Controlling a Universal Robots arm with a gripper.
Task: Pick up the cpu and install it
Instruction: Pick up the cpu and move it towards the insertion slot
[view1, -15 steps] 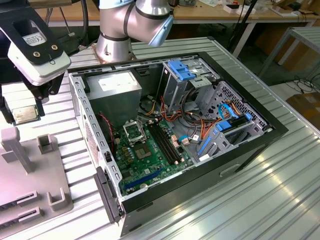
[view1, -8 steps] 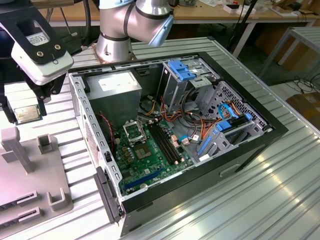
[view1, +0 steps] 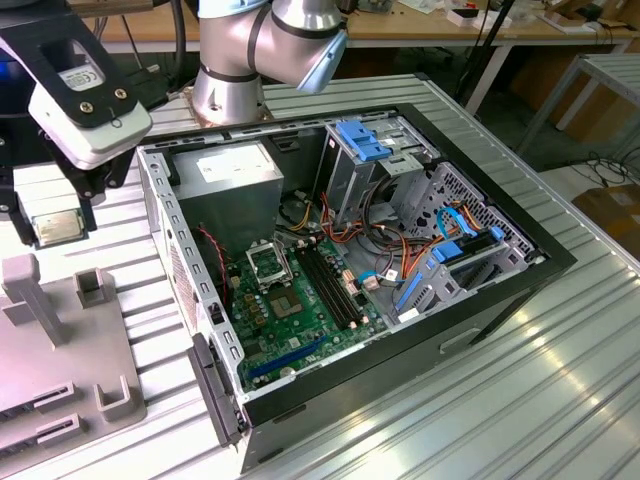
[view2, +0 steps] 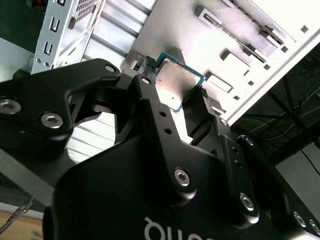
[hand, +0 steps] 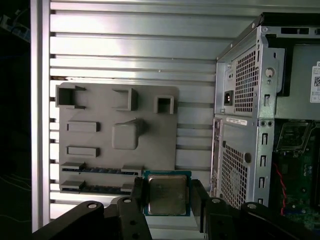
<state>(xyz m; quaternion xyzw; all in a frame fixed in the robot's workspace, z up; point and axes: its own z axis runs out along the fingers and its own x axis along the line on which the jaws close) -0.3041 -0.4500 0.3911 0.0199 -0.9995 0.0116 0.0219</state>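
Note:
The cpu, a small flat square chip with a silver-grey metal top and a green edge, is clamped between my gripper's two black fingers. In the exterior view my gripper holds the cpu in the air at that view's left, above the grey fixture plate and outside the open computer case. In the second wrist view the cpu sits tilted between the fingers. The metal-framed socket on the green motherboard lies inside the case, well apart from my gripper.
The fixture plate carries raised grey blocks and slotted holders. The case wall stands close beside the plate. Inside the case are long black memory slots, orange and blue cables, a power supply and drive cages. The arm's base stands behind the case.

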